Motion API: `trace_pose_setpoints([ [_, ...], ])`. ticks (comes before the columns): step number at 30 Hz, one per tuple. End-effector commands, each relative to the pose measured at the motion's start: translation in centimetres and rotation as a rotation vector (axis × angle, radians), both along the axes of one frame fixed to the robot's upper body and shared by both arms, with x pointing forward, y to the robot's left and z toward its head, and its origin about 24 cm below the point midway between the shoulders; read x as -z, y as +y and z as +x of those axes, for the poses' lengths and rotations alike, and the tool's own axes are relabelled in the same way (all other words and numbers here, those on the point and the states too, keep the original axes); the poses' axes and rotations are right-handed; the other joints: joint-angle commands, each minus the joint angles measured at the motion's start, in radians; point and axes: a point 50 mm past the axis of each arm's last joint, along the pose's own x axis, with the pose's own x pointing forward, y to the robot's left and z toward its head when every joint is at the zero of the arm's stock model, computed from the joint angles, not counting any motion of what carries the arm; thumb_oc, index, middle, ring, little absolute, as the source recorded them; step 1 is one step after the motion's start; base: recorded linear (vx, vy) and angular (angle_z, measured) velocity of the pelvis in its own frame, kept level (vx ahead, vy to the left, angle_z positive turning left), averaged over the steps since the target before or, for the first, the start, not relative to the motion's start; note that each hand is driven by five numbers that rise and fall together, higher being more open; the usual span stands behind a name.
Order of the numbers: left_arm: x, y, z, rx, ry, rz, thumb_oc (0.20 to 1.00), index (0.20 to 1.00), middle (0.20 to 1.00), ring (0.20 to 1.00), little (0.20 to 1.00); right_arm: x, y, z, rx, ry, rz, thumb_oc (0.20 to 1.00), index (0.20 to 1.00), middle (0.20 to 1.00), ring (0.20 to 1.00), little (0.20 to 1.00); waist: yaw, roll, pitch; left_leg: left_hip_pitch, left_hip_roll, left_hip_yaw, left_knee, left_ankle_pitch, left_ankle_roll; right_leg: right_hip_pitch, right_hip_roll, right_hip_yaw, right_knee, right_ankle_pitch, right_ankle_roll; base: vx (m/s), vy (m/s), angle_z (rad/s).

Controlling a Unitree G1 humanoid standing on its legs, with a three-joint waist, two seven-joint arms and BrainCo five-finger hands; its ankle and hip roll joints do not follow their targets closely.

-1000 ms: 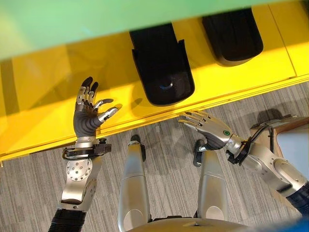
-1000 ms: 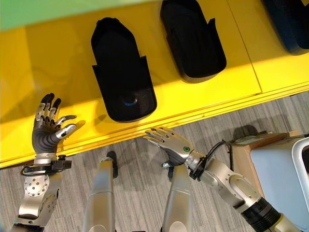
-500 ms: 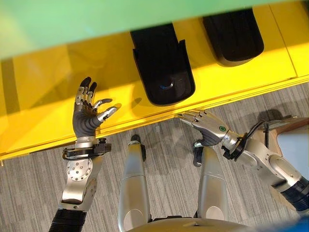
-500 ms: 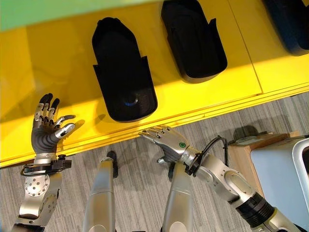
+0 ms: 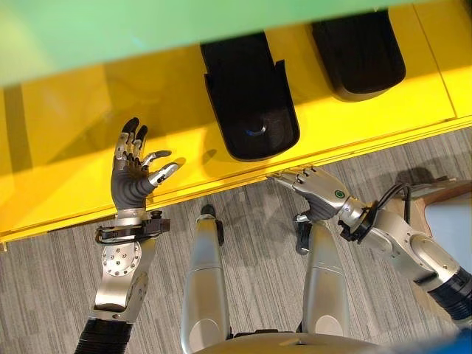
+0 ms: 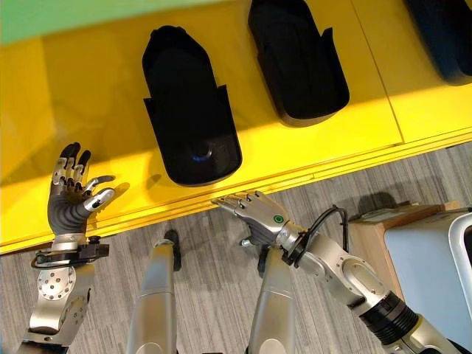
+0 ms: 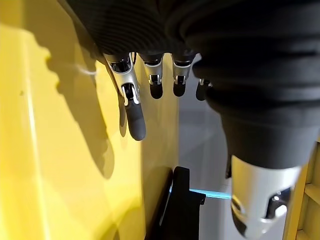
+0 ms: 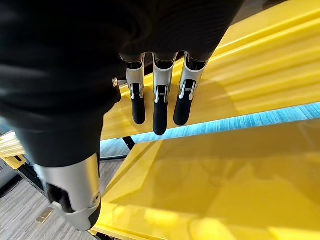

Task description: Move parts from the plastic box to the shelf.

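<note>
Yellow shelf point(image 5: 66, 147) w/ two black parts on it. Big part point(image 6: 188, 107) sits near the shelf's front edge, 2nd part point(image 6: 295, 55) just to its right, a bit further back. Left hand point(image 5: 133, 173) is up over the shelf's front, left of the big part, fingers spread apart, holding nothing. Right hand point(image 6: 254, 214) is at the shelf's front lip, below the big part, fingers straight & loose, nothing in it. Grey box point(image 6: 431, 262) stands on the floor, in front of the shelf, right of the right arm.
</note>
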Motion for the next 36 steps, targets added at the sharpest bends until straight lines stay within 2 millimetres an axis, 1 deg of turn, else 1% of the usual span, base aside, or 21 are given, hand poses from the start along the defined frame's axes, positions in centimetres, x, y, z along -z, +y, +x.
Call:
trace_pose_setpoints([
  [1, 2.9, 0.6, -0.7, -0.050, 0.136, 0.001, 1.000, 1.000, 1.000, 1.000, 1.000, -1.9, 1.3, 0.3, -0.049, -0.105, 0.084, 1.000, 1.000, 1.000, 1.000, 1.000, 0.023, -0.012, -0.019, -0.051, 0.001, -0.018, -0.046, 0.103, 0.015, -0.030, -0.015, 0.011, 0.007, 0.070, -0.031, 0.00, 0.000, 0.00],
  [3, 2.9, 0.5, -0.7, -0.048, 0.135, -0.003, 1.000, 1.000, 1.000, 1.000, 1.000, -2.1, 1.5, 0.4, -0.059, -0.122, 0.074, 1.000, 1.000, 1.000, 1.000, 1.000, 0.026, -0.011, -0.019, -0.050, 0.000, -0.018, -0.047, 0.102, 0.015, -0.028, -0.015, 0.010, 0.007, 0.069, -0.031, 0.00, 0.000, 0.00],
  [4, 2.9, 0.5, -0.6, -0.043, 0.135, -0.005, 1.000, 1.000, 1.000, 1.000, 1.000, -2.6, 1.9, 0.8, -0.069, -0.151, 0.059, 1.000, 1.000, 1.000, 1.000, 1.000, 0.031, -0.010, -0.019, -0.050, -0.002, -0.019, -0.048, 0.103, 0.014, -0.030, -0.014, 0.010, 0.010, 0.068, -0.032, 0.00, 0.000, 0.00],
  [7, 3.0, 0.5, -0.7, -0.038, 0.141, -0.002, 1.000, 1.000, 1.000, 1.000, 1.000, -3.2, 2.2, 1.2, -0.079, -0.178, 0.049, 1.000, 1.000, 1.000, 1.000, 1.000, 0.036, -0.007, -0.020, -0.053, -0.004, -0.020, -0.049, 0.104, 0.015, -0.032, -0.015, 0.009, 0.012, 0.067, -0.033, 0.00, 0.000, 0.01],
  [13, 3.1, 0.5, -0.6, -0.029, 0.148, -0.004, 1.000, 1.000, 1.000, 1.000, 1.000, -3.6, 2.4, 1.5, -0.083, -0.195, 0.042, 1.000, 1.000, 1.000, 1.000, 1.000, 0.039, -0.005, -0.020, -0.054, -0.006, -0.022, -0.052, 0.107, 0.016, -0.032, -0.013, 0.007, 0.013, 0.065, -0.035, 0.00, -0.002, 0.03],
  [20, 3.0, 0.4, -0.6, -0.022, 0.146, -0.004, 1.000, 1.000, 1.000, 1.000, 1.000, -3.8, 2.3, 1.7, -0.075, -0.203, 0.037, 1.000, 1.000, 1.000, 1.000, 1.000, 0.038, -0.002, -0.022, -0.057, -0.006, -0.022, -0.050, 0.105, 0.017, -0.037, -0.013, 0.009, 0.018, 0.064, -0.036, 0.00, 0.000, 0.00],
  [31, 3.4, 0.5, -0.7, -0.019, 0.164, -0.010, 1.000, 1.000, 1.000, 1.000, 1.000, -4.0, 1.9, 2.2, -0.055, -0.226, -0.005, 1.000, 1.000, 1.000, 1.000, 1.000, 0.040, -0.001, -0.023, -0.063, -0.008, -0.021, -0.044, 0.106, 0.016, -0.043, -0.014, 0.008, 0.023, 0.061, -0.035, 0.00, 0.000, 0.00],
  [32, 3.5, 0.5, -0.7, -0.018, 0.167, -0.011, 1.000, 1.000, 1.000, 1.000, 1.000, -4.3, 1.7, 2.4, -0.046, -0.246, -0.013, 1.000, 1.000, 1.000, 1.000, 1.000, 0.043, 0.001, -0.024, -0.064, -0.008, -0.023, -0.044, 0.107, 0.016, -0.046, -0.014, 0.010, 0.026, 0.061, -0.036, 0.00, 0.000, 0.00],
  [36, 3.7, 0.5, -0.8, -0.014, 0.178, -0.008, 1.000, 1.000, 1.000, 1.000, 1.000, -4.7, 1.7, 2.6, -0.044, -0.265, -0.020, 1.000, 1.000, 1.000, 1.000, 1.000, 0.046, 0.002, -0.025, -0.065, -0.009, -0.025, -0.044, 0.107, 0.016, -0.047, -0.012, 0.011, 0.027, 0.060, -0.036, 0.00, 0.000, 0.00],
])
